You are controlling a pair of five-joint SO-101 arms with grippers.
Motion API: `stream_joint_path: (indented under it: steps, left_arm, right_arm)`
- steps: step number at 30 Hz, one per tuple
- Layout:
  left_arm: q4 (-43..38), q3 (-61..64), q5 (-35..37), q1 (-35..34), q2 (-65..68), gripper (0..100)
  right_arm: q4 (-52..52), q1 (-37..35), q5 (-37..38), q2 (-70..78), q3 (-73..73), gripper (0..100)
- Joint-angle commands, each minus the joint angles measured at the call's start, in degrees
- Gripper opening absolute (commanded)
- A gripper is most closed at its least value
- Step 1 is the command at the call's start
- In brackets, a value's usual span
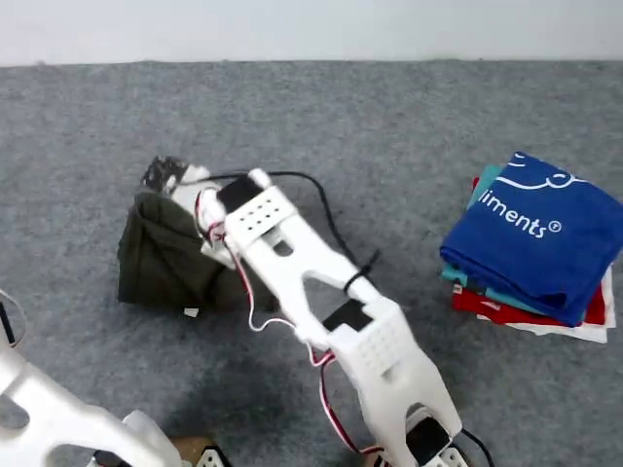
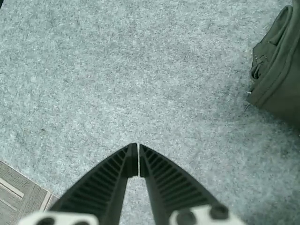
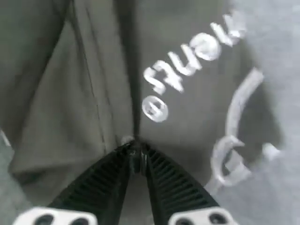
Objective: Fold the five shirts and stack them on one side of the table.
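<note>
Five shirts in all; one olive shirt (image 1: 161,258) alone at the left; four in the stack (image 1: 531,263) at the right, a blue shirt (image 1: 535,233) over teal, red and white; two arms, the right arm (image 1: 321,282) and the left arm (image 1: 58,413); one grey table (image 1: 389,126).

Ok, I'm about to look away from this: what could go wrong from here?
The right gripper seems to pinch just a thin fold of the green shirt, so the bundle may fall open when lifted. The stack already sits uneven, so another shirt could slide off.
</note>
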Motion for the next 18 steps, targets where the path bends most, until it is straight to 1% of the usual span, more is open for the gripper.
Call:
stream_joint_path:
  steps: [1,3,5,9,13,16,18]
  left_arm:
    - [1.14,-2.07,-0.62,-1.67,-1.67,2]
    - [1.05,-2.15,-0.62,-3.78,-1.67,2]
    - [1.05,-2.15,-0.62,-5.89,-1.67,2]
    - [1.05,-2.15,-0.88,-8.0,-1.67,2]
    - [1.05,-2.15,-0.88,-7.65,-1.67,2]
    - [1.05,-2.15,-0.88,-7.65,-1.67,2]
    - [1.05,-2.15,-0.88,-7.65,-1.67,2]
  right_arm:
    - [-4.26,-5.49,0.62,0.75,-0.97,1.0]
    - [-4.35,-8.92,0.53,0.04,-3.25,1.0]
    - [-2.33,-11.56,0.44,-1.45,-8.18,1.0]
    - [3.3,-12.79,0.26,-4.18,-20.66,1.0]
    - [8.92,-9.27,0.53,-3.82,-29.89,1.0]
    - [10.51,-4.7,0.53,-1.54,-31.12,1.0]
    - [11.12,-3.12,0.26,0.92,-31.12,1.0]
